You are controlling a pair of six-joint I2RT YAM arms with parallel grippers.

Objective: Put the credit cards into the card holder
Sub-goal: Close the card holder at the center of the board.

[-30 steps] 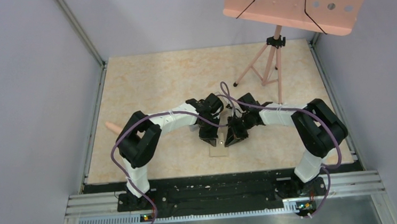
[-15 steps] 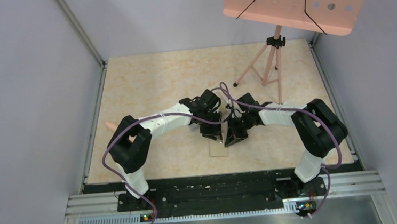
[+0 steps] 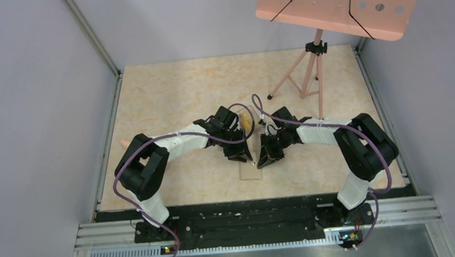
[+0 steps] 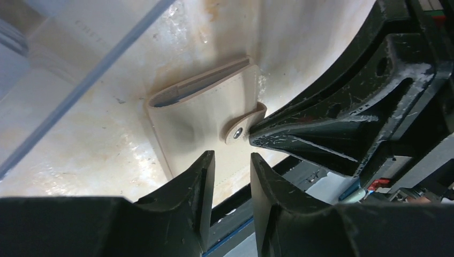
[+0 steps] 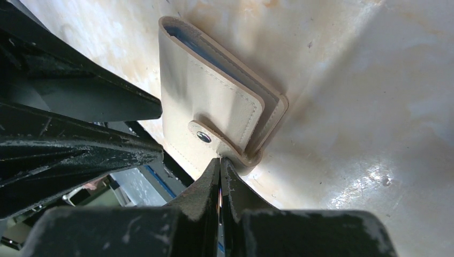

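Card holder (image 4: 198, 115) lies folded shut on bench (image 5: 375, 80), mid-frame. Left hand (image 4: 233, 160): fingers apart, nothing between them, just below holder. Right hand (image 5: 219, 163): fingers pressed together, tips at snap tab (image 5: 214, 136).

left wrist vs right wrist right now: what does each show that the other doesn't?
Left wrist only: a clear plastic edge at top left. Both: the left gripper open, nothing between its fingers; the right gripper shut, tips at the fold of the snap tab; the closed tan card holder lying on the table, tab snapped.
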